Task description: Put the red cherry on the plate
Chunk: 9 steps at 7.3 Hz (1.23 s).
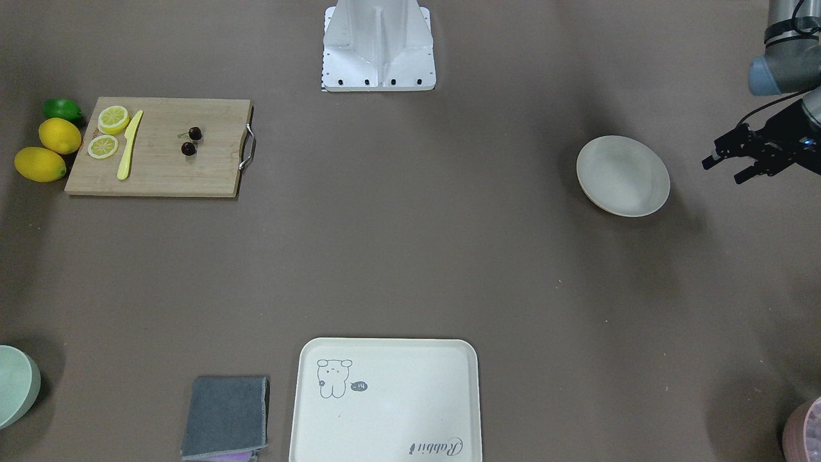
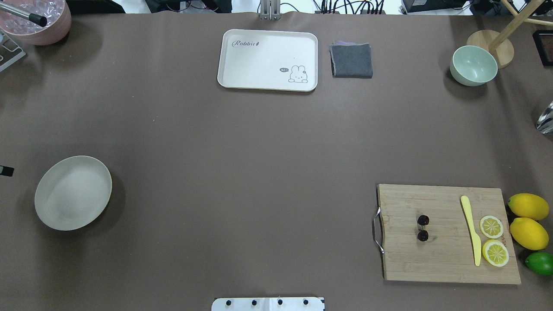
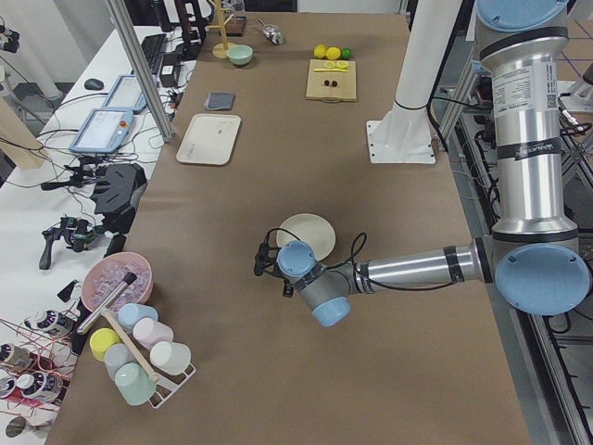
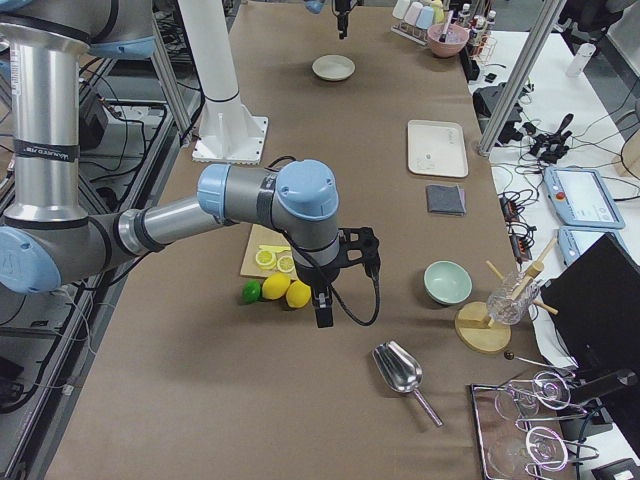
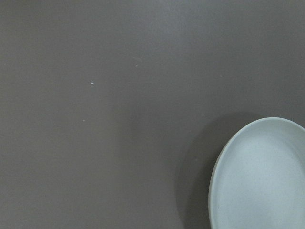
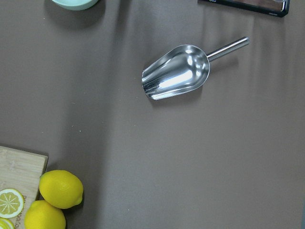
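Left claw (image 1: 725,168) released, fingers apart, just beside the plate (image 1: 622,175). Cherries (image 1: 191,141) lie on the cutting board (image 1: 154,170), well apart from it, nearer the right claw (image 4: 321,312); that one's open and empty.

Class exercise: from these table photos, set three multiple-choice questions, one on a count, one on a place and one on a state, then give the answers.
1. How many lemon slices lie on the cutting board?
A. one
B. two
C. three

2. Where does the red cherry lie?
A. between the board's handle and the yellow knife
B. between the knife and the lemon slices
C. on the plate

3. What state is the plate in?
A. empty
B. holding a lemon slice
C. upside down

Answers:
1 B: two cut rounds lie beside the knife.
2 A: both cherries sit in that gap on the wood.
3 A: the overhead view shows its hollow bare and facing up.
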Available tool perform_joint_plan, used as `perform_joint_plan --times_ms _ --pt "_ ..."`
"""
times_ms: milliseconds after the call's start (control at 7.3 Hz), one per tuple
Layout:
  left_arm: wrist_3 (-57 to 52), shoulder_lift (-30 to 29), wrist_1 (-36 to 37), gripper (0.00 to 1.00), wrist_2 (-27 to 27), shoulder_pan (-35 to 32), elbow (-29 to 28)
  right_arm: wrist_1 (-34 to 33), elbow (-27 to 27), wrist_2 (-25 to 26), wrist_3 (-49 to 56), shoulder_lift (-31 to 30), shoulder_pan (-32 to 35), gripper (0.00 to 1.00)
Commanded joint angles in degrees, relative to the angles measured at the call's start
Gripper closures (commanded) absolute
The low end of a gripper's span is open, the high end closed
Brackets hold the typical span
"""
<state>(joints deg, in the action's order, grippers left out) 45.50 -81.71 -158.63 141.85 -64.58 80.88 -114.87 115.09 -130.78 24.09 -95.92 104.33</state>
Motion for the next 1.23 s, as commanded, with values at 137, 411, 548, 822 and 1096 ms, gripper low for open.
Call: perform_joint_plan --times_ms 137,411,548,822,1096 --pt "11.7 -1.1 -8.8 0.02 -5.1 7.0 -0.7 0.0 0.0 0.0 0.0 0.0 0.1 0.00" --pt "15.8 -1.1 -12.4 0.03 -10.3 12.2 -0.9 0.0 0.0 0.0 0.1 -0.1 0.1 0.00" --pt "15.8 -1.1 -12.7 0.04 -10.8 12.6 -0.9 0.0 0.0 0.0 0.1 -0.1 0.1 0.00" --pt "15.4 -1.1 -12.8 0.11 -10.8 12.6 -1.1 0.0 0.0 0.0 0.2 -0.4 0.1 0.00" --pt "15.2 -1.2 -13.9 0.15 -10.8 12.6 -2.4 0.0 0.0 0.0 0.2 -0.4 0.1 0.00"
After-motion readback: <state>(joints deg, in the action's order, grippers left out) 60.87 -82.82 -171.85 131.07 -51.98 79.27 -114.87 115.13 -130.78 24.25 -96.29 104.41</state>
